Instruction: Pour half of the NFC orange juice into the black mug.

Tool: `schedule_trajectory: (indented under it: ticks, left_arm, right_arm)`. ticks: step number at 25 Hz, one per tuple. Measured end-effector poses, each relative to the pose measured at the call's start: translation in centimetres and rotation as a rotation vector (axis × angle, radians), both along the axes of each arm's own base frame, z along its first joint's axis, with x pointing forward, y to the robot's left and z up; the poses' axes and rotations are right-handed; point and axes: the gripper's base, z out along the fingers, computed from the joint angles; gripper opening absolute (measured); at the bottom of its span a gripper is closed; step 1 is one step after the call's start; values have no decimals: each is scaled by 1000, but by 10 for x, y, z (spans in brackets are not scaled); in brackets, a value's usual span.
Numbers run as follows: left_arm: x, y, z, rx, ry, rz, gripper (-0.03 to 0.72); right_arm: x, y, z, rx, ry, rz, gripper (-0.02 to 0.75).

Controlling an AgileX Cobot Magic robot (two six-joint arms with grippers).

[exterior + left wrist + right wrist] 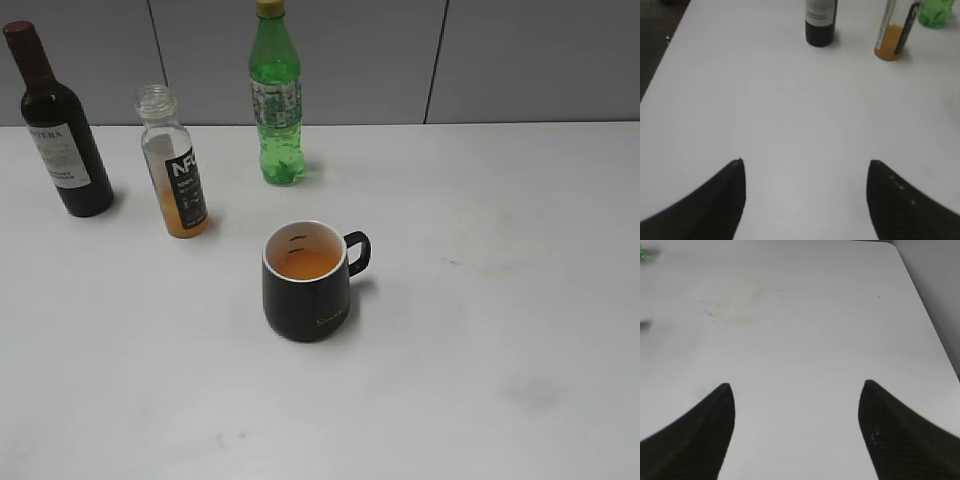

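Left gripper (806, 167): jaws spread wide, nothing between them, hanging over bare white surface (790, 110); wine bottle and juice bottle stand well ahead of it.
Wine bottle (58, 125): dark glass, white label, upright at the far left of the surface.
NFC orange juice (175, 165): clear capless bottle, black label with white letters, upright just right of the wine bottle; orange liquid fills only its lower part.
Green soda bottle (276, 95): yellow cap, upright near the back edge, right of the juice bottle.
Black mug (305, 285): upright in the middle of the surface, nearer the camera than the bottles, handle pointing right; orange liquid shows inside against the white lining.
Right gripper (796, 385): jaws spread wide, holding nothing, over bare surface with a faint stain ahead of it.
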Motion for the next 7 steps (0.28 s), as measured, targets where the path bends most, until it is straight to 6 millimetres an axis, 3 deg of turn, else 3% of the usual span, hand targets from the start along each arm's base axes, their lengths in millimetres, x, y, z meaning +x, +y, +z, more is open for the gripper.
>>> schedule_trajectory:
  ticks: [7]
  left_arm:
    - [-8, 0, 0, -6, -50, 52, 574]
  right_arm:
    - [0, 0, 0, 0, 0, 0, 585]
